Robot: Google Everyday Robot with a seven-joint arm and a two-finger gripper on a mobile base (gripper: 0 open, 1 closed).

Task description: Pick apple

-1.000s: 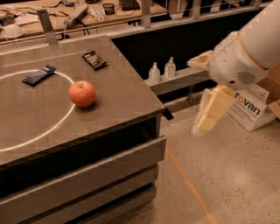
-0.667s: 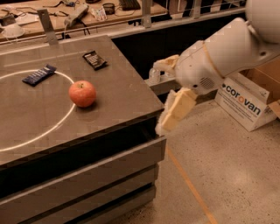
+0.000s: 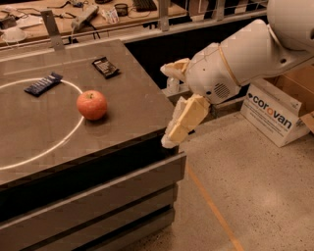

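Note:
The apple [image 3: 91,104] is round and red-orange with a paler patch on top. It sits on the grey table top [image 3: 127,112], on the right arc of a white circle line. My gripper [image 3: 166,105] is at the table's right edge, to the right of the apple and well apart from it. Its two cream fingers stand wide apart, one high by the table's corner and one [image 3: 182,121] hanging down past the edge. It is open and holds nothing.
A blue snack bar [image 3: 43,83] and a dark snack bar [image 3: 105,67] lie behind the apple. A corovan cardboard box [image 3: 273,113] stands on the floor at the right. A cluttered bench [image 3: 73,14] runs along the back.
My arm has swung left from over the floor up to the table's right edge, closer to the apple. The apple and the bars have not moved.

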